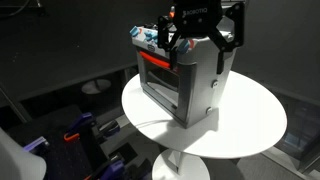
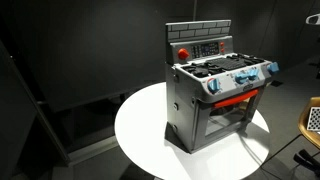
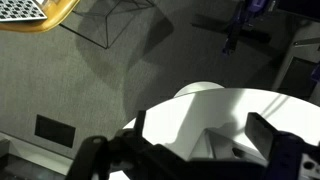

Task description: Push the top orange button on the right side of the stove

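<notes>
Jaws spread wide, the black gripper [image 1: 203, 45] hangs over the boxy grey toy stove [image 1: 180, 85], which stands toward the round white table's [image 1: 255, 130] edge; a hard sideways push could slide it off.

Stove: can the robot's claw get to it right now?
Probably yes. The claw hangs open up high by the stove, and nothing else stands on the table to block it.

Lab: black backdrop [image 2: 80, 50], round table [image 2: 140, 125]
</notes>
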You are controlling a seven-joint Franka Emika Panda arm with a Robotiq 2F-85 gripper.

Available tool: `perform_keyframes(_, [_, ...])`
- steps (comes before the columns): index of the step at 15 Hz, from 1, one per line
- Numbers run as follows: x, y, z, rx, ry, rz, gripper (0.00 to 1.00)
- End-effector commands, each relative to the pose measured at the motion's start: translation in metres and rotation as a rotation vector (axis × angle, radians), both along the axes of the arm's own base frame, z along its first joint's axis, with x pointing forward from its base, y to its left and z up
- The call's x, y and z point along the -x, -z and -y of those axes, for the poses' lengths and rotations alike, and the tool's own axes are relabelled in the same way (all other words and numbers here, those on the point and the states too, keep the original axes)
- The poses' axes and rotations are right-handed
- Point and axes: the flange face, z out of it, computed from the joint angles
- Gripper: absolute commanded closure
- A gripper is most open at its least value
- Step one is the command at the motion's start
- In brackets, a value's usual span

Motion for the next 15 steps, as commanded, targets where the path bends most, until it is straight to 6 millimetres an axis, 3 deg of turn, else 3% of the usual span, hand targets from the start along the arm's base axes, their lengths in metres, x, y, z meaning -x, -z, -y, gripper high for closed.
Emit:
perform_keyframes(1, [0.0,0.0,0.0,0.0,0.0,-0.001,0.0])
perform_keyframes(6, [-0.003,-0.007,-0.002,-0.01,0.006,0.017,0.0])
perform_keyframes(15, [-0.043,-0.057,-0.027,-0.069,0.033,0.183,0.0])
